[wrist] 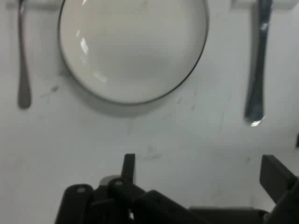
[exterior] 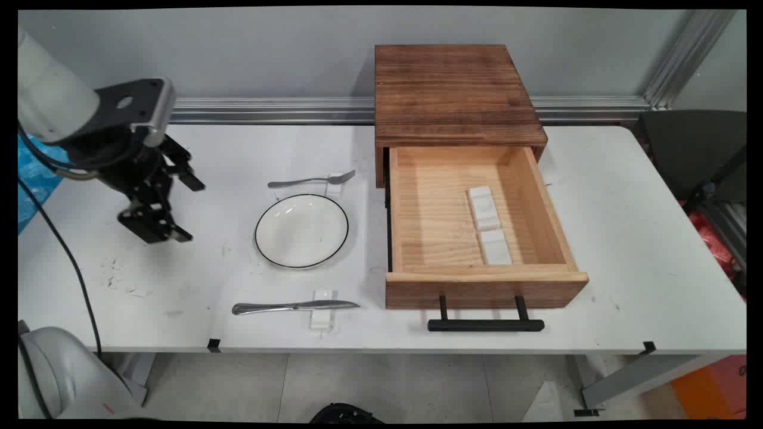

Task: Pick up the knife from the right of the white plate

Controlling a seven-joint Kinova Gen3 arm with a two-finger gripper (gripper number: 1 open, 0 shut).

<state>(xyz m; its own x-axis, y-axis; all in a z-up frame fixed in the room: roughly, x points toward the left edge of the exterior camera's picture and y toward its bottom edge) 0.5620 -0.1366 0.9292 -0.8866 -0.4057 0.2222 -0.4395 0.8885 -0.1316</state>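
Over the left part of the counter (exterior: 596,196), my pincer (exterior: 188,208) hangs spread wide, fingers well apart, holding nothing and touching nothing. Fingers (wrist: 129,167) point toward the plate (exterior: 301,230), which is the nearest thing, with bare counter between us.

Plate is white with a thin dark rim, nothing in it. Fork (exterior: 311,180) lies on its far side, tines resting on a small white block (exterior: 335,182). Knife (exterior: 295,307) lies on its near side, across another white block (exterior: 322,309). Both are close to the plate, not touching it.

Right of the plate: a dark wooden box (exterior: 453,95) with its light wooden drawer (exterior: 486,286) pulled out, black handle (exterior: 486,325) at the front. Small white blocks (exterior: 489,223) lie in a row inside the drawer, toward its right side.

No readable writing or labels on any of it.
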